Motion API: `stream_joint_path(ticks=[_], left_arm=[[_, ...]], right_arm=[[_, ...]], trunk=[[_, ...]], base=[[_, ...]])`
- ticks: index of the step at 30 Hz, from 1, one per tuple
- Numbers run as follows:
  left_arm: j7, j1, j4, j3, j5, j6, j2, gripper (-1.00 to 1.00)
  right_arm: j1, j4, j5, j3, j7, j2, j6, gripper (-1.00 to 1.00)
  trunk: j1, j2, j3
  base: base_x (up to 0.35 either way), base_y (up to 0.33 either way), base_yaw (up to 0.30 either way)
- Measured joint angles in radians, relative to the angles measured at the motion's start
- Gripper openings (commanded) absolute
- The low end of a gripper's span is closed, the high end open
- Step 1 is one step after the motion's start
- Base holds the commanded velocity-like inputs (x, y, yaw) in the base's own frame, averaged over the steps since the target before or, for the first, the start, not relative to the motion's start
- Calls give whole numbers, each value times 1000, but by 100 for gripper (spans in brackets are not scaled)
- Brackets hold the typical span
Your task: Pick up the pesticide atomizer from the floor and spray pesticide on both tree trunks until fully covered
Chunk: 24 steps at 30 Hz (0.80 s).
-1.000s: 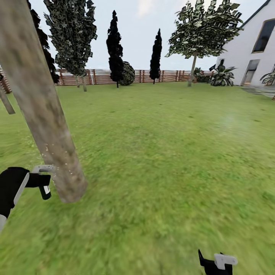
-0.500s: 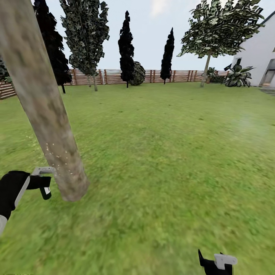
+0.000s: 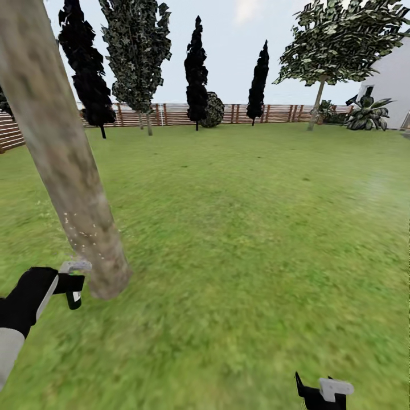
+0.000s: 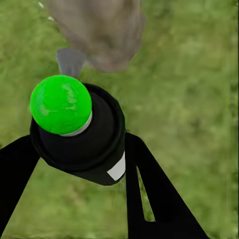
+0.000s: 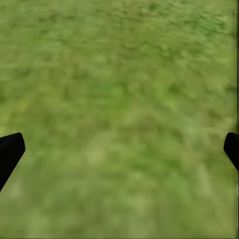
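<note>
A thick grey-beige mottled tree trunk (image 3: 68, 171) leans across the left of the head view, its base on the lawn. Tiny white-yellow pesticide specks (image 3: 85, 233) dot its lower part. My left gripper (image 3: 71, 283) sits right beside the base, shut on the pesticide atomizer (image 4: 82, 137), a black bottle with a bright green cap (image 4: 60, 104) and a grey nozzle (image 4: 69, 60) facing the trunk (image 4: 97, 30). My right gripper (image 3: 322, 393) hangs low at the right, open over bare grass (image 5: 119, 119). A second leafy green tree (image 3: 341, 42) stands far off at the right.
Green lawn (image 3: 245, 228) stretches ahead to a brown slat fence (image 3: 176, 114). Dark thin-trunked trees (image 3: 196, 68) line the fence, with a round bush (image 3: 215, 109). A white house wall (image 3: 396, 80) and a spiky plant (image 3: 369, 113) are at the far right.
The whole head view has swung left, so the background slid right and the house has mostly left the frame. My left gripper with the atomizer sits slightly lower, still beside the trunk base.
</note>
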State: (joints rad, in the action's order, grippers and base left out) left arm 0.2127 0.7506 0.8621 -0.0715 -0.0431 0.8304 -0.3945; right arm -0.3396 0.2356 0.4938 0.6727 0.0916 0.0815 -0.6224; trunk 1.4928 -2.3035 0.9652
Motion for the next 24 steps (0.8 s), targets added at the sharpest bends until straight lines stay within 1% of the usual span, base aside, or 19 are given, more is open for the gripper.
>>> stream_joint_path(ticks=[1, 3, 6, 7, 10, 11, 16, 17, 20, 24], left_arm=[[-2, -14, 0, 0, -3, -2, 14, -100], [-3, -28, 2, -3, -10, -3, 25, -100], [-19, -70, 6, -7, -12, -7, 27, -100], [-23, -77, 2, -7, -10, -11, 27, -100], [-28, -83, -5, -9, -8, -66, 28, -100], [-29, -83, -6, -10, -6, -75, 28, -100], [-29, -84, -7, -12, -4, -85, 28, -100], [-29, -84, -9, -18, -5, -85, 28, -100], [-30, -84, -13, -55, -6, -87, 27, -100], [-30, -84, -13, -66, -4, -88, 30, -100]], right_arm=[[0, 0, 0, 0, 0, 0, 0, 100], [0, 0, 0, 0, 0, 1, 0, 100], [0, 0, 0, 0, 0, 0, 0, 100], [0, 0, 0, 0, 0, 0, 0, 100], [0, 1, 0, 0, 0, 0, 0, 100], [0, 1, 0, 0, 0, 0, 0, 100], [0, 1, -1, 0, 0, 0, 0, 100], [0, 1, -1, 0, 0, 0, 0, 100], [0, 1, 0, 0, 0, 0, 0, 100], [0, 1, 0, 0, 0, 0, 0, 100]], trunk=[[0, 0, 0], [0, 0, 0], [0, 0, 0], [0, 0, 0], [0, 0, 0], [0, 0, 0], [0, 0, 0], [0, 0, 0], [0, 0, 0], [0, 0, 0]], base=[[136, -268, 0], [142, -268, 0], [143, -268, 0], [143, -268, 0], [152, -262, 0], [165, -252, 53], [167, -249, 226], [167, -249, 271], [158, -249, 274], [129, -251, 276]])
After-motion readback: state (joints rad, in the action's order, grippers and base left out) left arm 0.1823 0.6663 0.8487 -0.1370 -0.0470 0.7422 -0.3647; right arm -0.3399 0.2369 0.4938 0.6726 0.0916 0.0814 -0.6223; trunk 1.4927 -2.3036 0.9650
